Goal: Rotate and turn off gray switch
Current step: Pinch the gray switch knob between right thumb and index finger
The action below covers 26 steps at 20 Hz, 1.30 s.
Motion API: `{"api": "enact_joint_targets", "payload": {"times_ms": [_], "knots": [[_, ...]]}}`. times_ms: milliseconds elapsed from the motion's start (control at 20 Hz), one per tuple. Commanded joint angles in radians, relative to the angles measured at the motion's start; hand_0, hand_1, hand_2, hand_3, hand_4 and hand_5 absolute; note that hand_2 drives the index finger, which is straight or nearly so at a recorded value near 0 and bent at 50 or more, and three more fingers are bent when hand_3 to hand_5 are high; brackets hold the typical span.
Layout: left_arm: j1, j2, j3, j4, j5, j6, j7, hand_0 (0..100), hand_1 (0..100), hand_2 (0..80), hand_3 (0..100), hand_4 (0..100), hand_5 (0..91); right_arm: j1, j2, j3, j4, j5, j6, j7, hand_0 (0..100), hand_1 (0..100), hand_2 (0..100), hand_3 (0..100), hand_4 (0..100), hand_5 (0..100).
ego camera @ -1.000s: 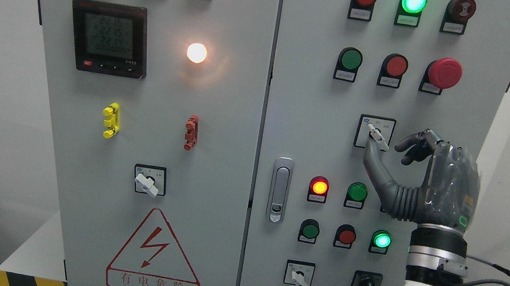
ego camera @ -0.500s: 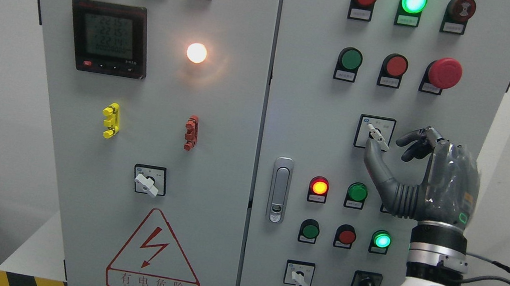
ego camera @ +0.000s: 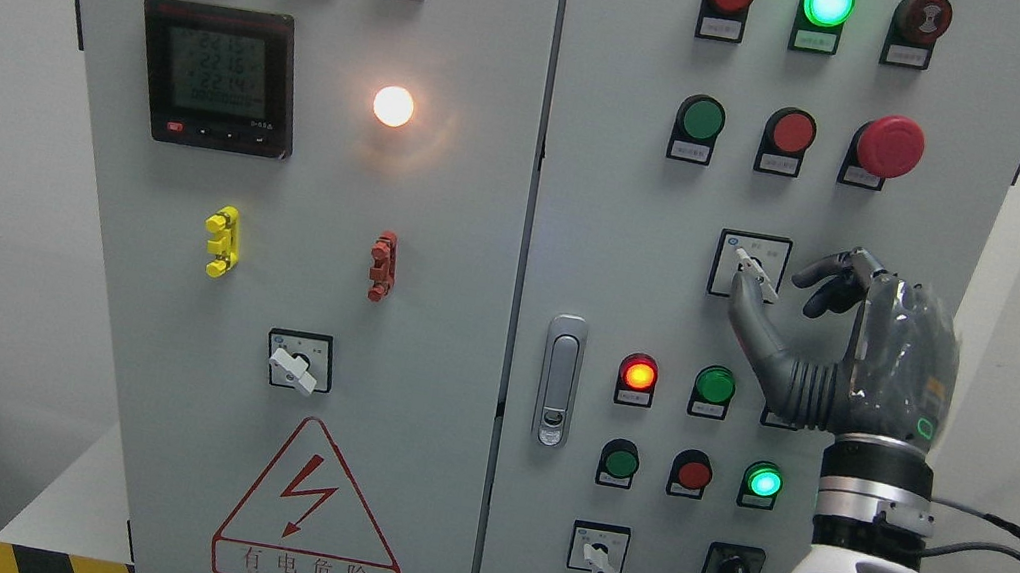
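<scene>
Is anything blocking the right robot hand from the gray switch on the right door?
Nothing visible does. The right robot hand is right at the gray switch: its thumb tip sits just under the lever, the curled fingers just to the right, with bare panel between.

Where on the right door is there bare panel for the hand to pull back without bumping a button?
Bare panel lies between the gray rotary switch and the door handle. Above, the red mushroom button row sits close; below, the lit red and green lamps crowd the thumb's side.
</scene>
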Motion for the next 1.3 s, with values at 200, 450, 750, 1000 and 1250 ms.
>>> {"api": "enact_joint_targets", "payload": {"times_ms": [200,450,750,1000,1250], "knots": [[0.0,0.0,0.032,0.023,-0.008,-0.001,0.0,12,39,0.0,0,0,0.0,-0.007,0.001,0.003,0.024,0.001,0.002,0.001,15,41,56,76,71,95],[0.0,0.0,0.032,0.023,-0.008,0.001,0.0,12,39,0.0,0,0,0.0,-0.013,0.004,0.006,0.024,0.003,0.002,0.001,16,41,57,76,71,95],[0.0,0.0,0.031,0.023,-0.008,0.001,0.001,12,39,0.0,0,0,0.0,-0.015,0.006,0.006,0.026,0.004,0.002,0.001,17,42,60,77,72,95],[0.0,0.0,0.031,0.023,-0.008,0.001,0.001,12,39,0.0,0,0,0.0,-0.019,0.007,0.007,0.026,0.004,0.002,0.001,19,41,60,79,72,95],[0.001,0.0,0.032,0.023,-0.008,0.001,0.0,12,39,0.0,0,0,0.0,-0.021,0.009,0.018,0.029,0.004,0.002,0.004,19,41,60,79,72,96]]}}
